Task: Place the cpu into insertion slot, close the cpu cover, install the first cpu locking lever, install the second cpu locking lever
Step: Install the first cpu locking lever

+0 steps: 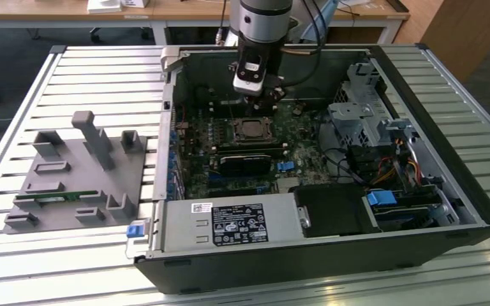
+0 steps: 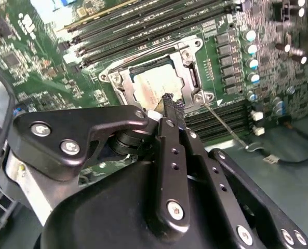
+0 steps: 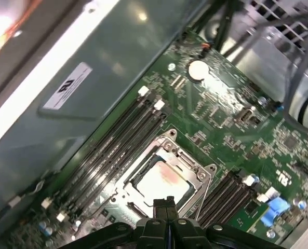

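Over the socket's edge: gripper (image 2: 169, 106) fingertips pressed together, nothing between them. Cpu (image 3: 160, 182) is a pale silver-grey square, lying flat in the insertion slot (image 2: 146, 66), framed by the silvery cpu cover (image 3: 181, 157). Green motherboard (image 3: 221, 104) around, memory slots (image 3: 117, 140) alongside.

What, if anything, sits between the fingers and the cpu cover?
Nothing visible. In the second wrist view the gripper, fingers together, hangs right over one edge of the cpu cover, with no object between them. The cpu shows through the cover's window.
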`<state>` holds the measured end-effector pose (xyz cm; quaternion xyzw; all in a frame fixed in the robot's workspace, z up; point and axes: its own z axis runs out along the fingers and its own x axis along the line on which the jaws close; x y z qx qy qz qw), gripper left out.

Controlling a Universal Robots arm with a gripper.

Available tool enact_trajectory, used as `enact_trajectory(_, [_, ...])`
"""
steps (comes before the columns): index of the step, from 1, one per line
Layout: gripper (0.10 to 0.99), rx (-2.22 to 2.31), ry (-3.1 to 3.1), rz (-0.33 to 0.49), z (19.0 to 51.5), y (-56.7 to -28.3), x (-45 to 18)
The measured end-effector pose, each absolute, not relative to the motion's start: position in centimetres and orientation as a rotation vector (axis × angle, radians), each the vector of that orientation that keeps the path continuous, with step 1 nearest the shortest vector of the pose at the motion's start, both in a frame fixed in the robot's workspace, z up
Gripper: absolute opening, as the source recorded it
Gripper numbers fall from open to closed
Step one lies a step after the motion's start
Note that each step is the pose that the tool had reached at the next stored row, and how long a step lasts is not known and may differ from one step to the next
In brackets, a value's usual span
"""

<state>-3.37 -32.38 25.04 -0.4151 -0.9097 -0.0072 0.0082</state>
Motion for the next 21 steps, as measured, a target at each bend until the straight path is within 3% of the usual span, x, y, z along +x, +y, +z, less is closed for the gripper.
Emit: enact_trajectory(21, [0.106,-0.842,-3.008,-0.018,25.04,-32.38,-3.37])
